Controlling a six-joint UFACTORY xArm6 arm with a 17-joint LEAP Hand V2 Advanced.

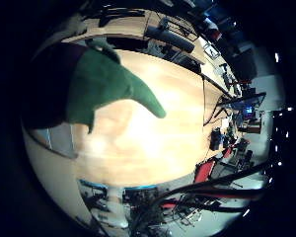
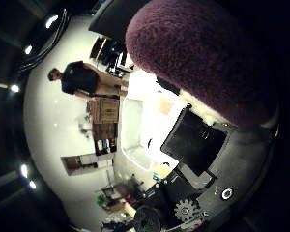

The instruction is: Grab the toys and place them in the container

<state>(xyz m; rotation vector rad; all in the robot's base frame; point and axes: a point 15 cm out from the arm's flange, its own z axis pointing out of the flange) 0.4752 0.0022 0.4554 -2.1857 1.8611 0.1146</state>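
You have a plush toy [image 2: 203, 58] close against the palm, its purple body filling the thumb-side view and its green leafy top [image 1: 106, 84] hanging over the wooden table [image 1: 153, 143]; judging by how close it sits, the hand [image 2: 208, 193] is probably carrying it, though you cannot tell how the fingers stand. A clear bin [image 2: 135, 140], possibly the container, lies around 8 o'clock of the purple body, with nothing visibly standing between.
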